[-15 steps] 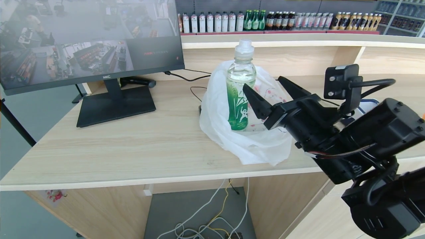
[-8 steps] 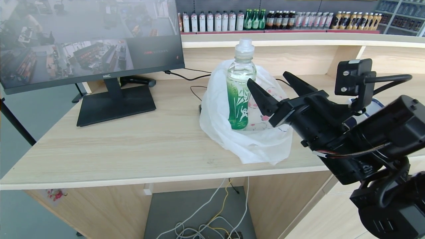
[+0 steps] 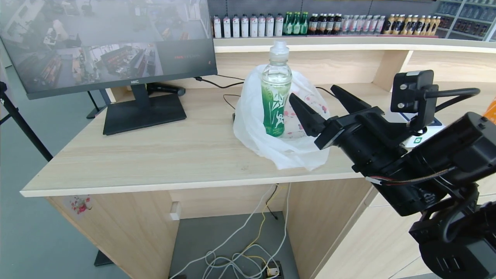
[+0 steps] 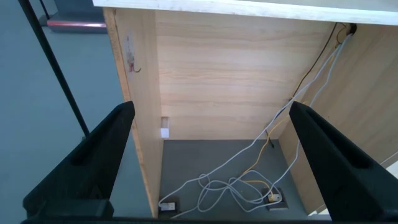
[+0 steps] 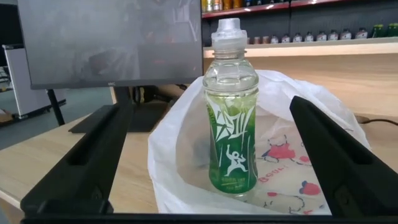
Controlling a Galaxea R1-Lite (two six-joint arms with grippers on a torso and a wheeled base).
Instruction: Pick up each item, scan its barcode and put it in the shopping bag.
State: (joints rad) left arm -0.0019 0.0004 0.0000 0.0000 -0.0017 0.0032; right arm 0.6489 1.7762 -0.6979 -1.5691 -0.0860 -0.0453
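bottle upright; long axis vertical, cap up; standing in shopping bag

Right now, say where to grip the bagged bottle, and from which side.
Probably the green-labelled body, level from the robot's side: the bottle stands upright, the shopping bag lies low there, and the open right end effector faces it.

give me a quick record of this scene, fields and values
bottle: upright inside the shopping bag, green label, cap on
shopping bag: white, open, on the counter
right gripper: open, empty, facing the bottle, not touching it
left gripper: open, empty, facing the space under the counter
monitor: on the counter, to the robot's left of the bag
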